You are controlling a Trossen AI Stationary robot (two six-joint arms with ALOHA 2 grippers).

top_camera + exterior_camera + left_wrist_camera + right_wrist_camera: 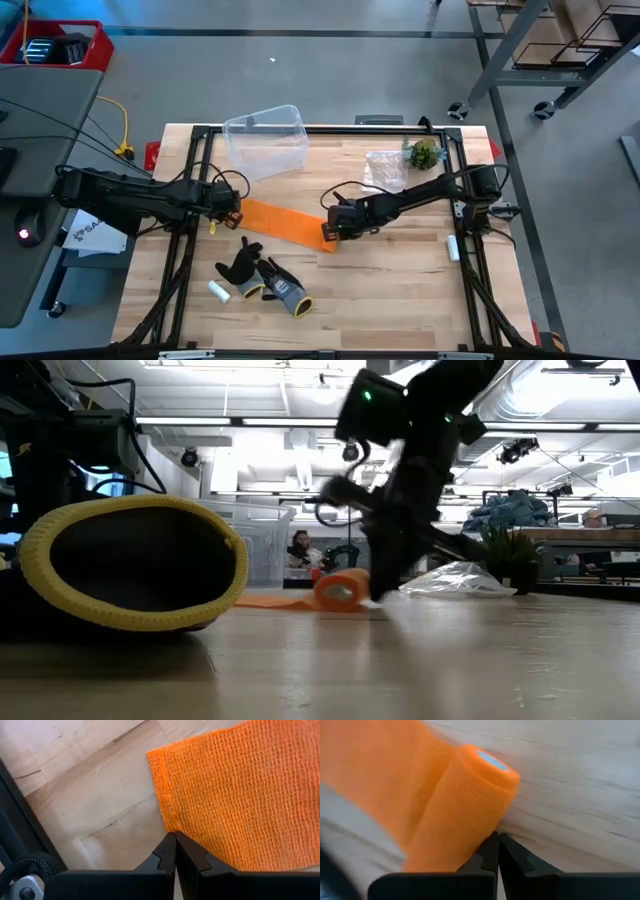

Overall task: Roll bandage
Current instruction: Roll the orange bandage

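Observation:
The orange bandage (285, 222) lies as a flat band on the wooden table, slanting from left to right. Its right end is wound into a stubby roll (342, 589), which rests on its side on the table (465, 815). My left gripper (232, 214) is shut at the band's flat left end (240, 795). My right gripper (334, 231) is shut and low at the table, against the roll. My left gripper's shut fingertips (169, 851) meet the band's end edge near one corner (172, 822), slanting down from the table's left. The band lies flat on the table. Whether a layer is caught between the fingers, I cannot tell. My right gripper's shut fingertips (490, 851) touch the roll's rounded side near its open end (487, 822), low at the table. They come from the table's right. The roll lies on the table, joined to the flat band.
A clear plastic bin (266, 140) stands at the back, with a crumpled plastic bag (385, 170) and a small plant (423, 155) at the back right. Black-grey-yellow gloves (266, 280) and a white cylinder (218, 291) lie near the front; another white cylinder (452, 247) lies at the right.

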